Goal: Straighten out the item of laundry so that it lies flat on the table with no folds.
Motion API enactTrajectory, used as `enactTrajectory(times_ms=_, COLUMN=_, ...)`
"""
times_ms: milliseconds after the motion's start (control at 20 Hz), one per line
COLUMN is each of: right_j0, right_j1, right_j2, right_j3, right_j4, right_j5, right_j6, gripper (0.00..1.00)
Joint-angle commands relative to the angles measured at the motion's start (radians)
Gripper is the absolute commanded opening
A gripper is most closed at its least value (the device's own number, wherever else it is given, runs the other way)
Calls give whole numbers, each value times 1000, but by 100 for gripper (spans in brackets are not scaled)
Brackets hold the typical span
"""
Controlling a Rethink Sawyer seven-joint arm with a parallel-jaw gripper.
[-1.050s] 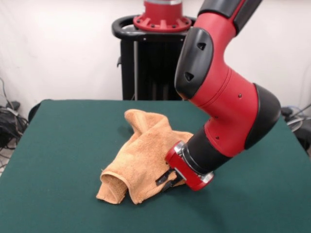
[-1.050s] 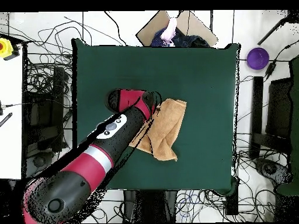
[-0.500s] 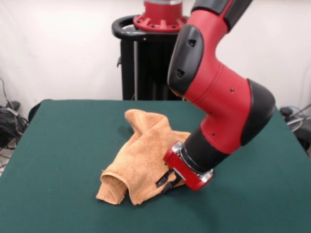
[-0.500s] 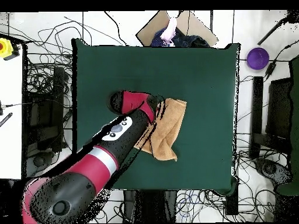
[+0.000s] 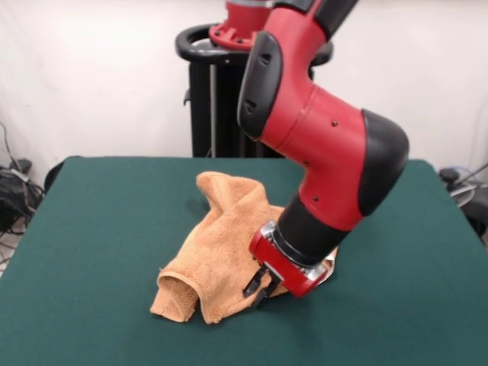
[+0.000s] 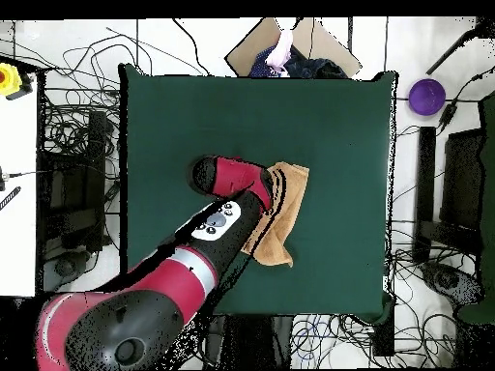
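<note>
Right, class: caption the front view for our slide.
Red-and-black arm's gripper presses on a crumpled orange-tan terry towel on green felt table.

We see a red arm (image 5: 320, 145) w/ glossy black joint covers, one w/ small triangular marks, plus a few tiny dark screws. Black wrist section ends in a red ring w/ silver rim. Short black fingers (image 5: 252, 283) below. Overhead: grey button pad (image 6: 217, 221) on the arm.

A crumpled orange-tan towel (image 5: 221, 252) lies bunched on the green table (image 5: 91, 252). The red and black arm (image 5: 320, 152) leans over it. The gripper (image 5: 259, 287) presses its black tips against the towel's near edge.
</note>
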Motion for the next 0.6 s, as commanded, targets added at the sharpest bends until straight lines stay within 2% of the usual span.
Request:
enactTrajectory(times_ms=50, right_j0=-65, right_j1=2, right_j2=289, right_j3=84, right_j4=-10, right_j5=-194, right_j6=100, gripper=0)
enactTrajectory(times_ms=600, right_j0=-93, right_j1=-21, right_j2=328, right_j3=101, right_j4=-62, right_j5=-224, right_j6=80, gripper=0)
